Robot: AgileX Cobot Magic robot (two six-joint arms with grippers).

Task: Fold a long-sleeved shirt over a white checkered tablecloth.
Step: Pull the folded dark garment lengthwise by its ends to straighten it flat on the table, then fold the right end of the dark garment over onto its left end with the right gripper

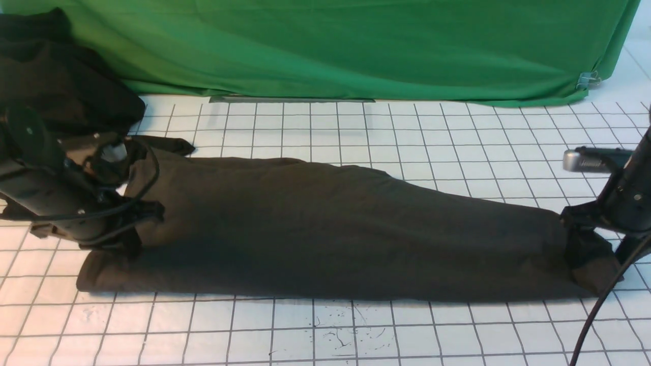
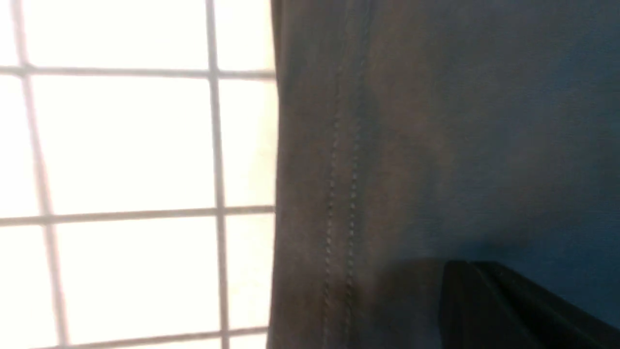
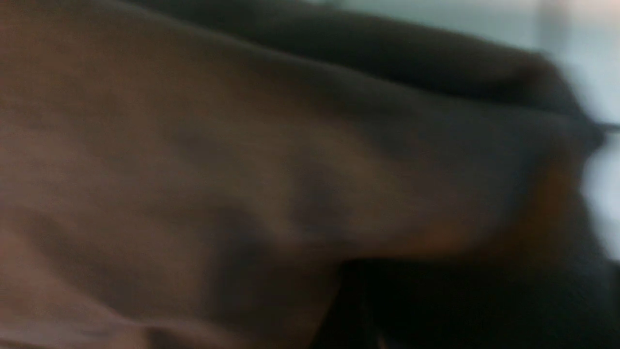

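Checkered tablecloth (image 1: 325, 127) bearing the shirt (image 1: 330, 229) as a long band. Left pincer (image 1: 145, 216) closed at one end; right pincer (image 1: 585, 239): cannot tell. Best raise both ends evenly.

Inventory count: one long-sleeved shirt (image 1: 330, 229); one white checkered tablecloth (image 1: 356, 127); one second dark garment (image 1: 61, 76); one green backdrop cloth (image 1: 356, 46); one metal clip (image 1: 589, 80); two robot arms, namely one left arm (image 1: 40, 188) and one right arm (image 1: 630, 188).
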